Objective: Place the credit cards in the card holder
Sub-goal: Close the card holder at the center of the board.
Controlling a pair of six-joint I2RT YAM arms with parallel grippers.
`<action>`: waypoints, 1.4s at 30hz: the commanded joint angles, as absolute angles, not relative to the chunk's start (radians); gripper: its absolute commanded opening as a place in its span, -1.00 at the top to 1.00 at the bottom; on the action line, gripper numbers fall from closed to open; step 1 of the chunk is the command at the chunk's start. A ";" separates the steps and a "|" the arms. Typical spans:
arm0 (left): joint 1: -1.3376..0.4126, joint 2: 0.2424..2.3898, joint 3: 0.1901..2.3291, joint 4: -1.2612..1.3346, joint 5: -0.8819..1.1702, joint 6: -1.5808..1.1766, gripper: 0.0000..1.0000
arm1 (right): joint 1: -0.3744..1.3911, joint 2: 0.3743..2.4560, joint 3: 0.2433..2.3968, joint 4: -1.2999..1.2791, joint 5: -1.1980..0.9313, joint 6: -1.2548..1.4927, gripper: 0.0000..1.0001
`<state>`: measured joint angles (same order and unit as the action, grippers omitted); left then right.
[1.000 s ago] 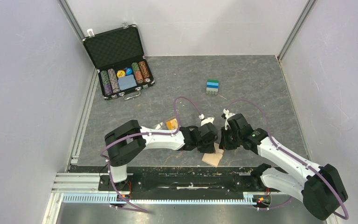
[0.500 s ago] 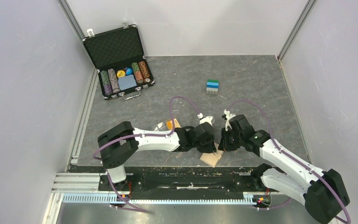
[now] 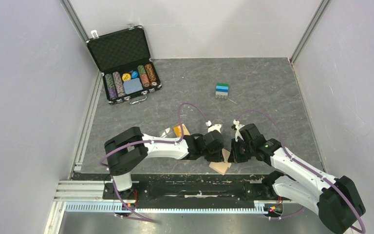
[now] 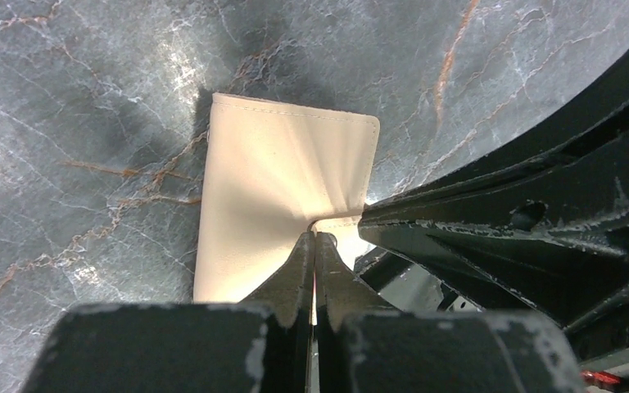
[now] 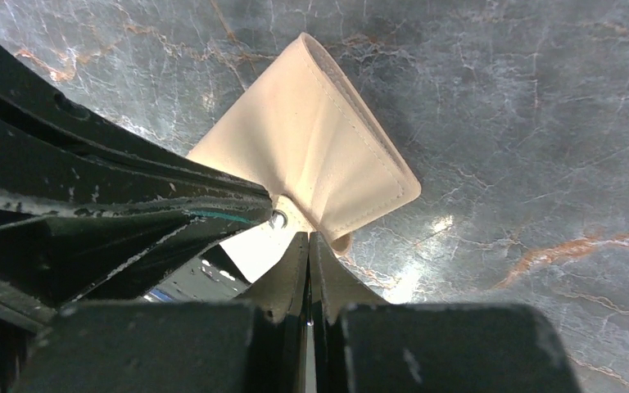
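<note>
The card holder (image 3: 220, 167), a light tan wallet, is near the table's front edge, between my two grippers. My left gripper (image 3: 220, 152) is shut on one flap of the wallet (image 4: 287, 184). My right gripper (image 3: 234, 153) is shut on the other flap (image 5: 332, 155), right beside the small round snap (image 5: 278, 219). The two flaps are spread apart over the marble table top. The credit cards (image 3: 222, 90), a small stack with blue, green and white showing, lie far back in the middle of the table, away from both grippers.
An open black chip case (image 3: 126, 68) stands at the back left. A small orange box (image 3: 179, 130) lies behind the left arm. The black rail (image 3: 190, 187) runs just in front of the wallet. Grey walls enclose the table.
The right gripper has shifted slightly toward the near edge, both still shut on the wallet. The left arm's elbow has moved a little. The card stack has not moved.
</note>
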<state>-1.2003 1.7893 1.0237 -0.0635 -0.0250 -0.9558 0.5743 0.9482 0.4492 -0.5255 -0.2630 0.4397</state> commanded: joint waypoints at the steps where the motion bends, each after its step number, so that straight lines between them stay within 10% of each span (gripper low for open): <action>1: -1.209 1.810 1.028 -0.026 -0.043 -0.942 0.95 | 0.580 0.937 0.428 -0.474 -0.289 0.456 1.00; 42: -1.216 1.795 1.079 -0.043 -0.077 -0.862 0.96 | 0.580 0.996 0.423 -0.387 -0.272 0.484 1.00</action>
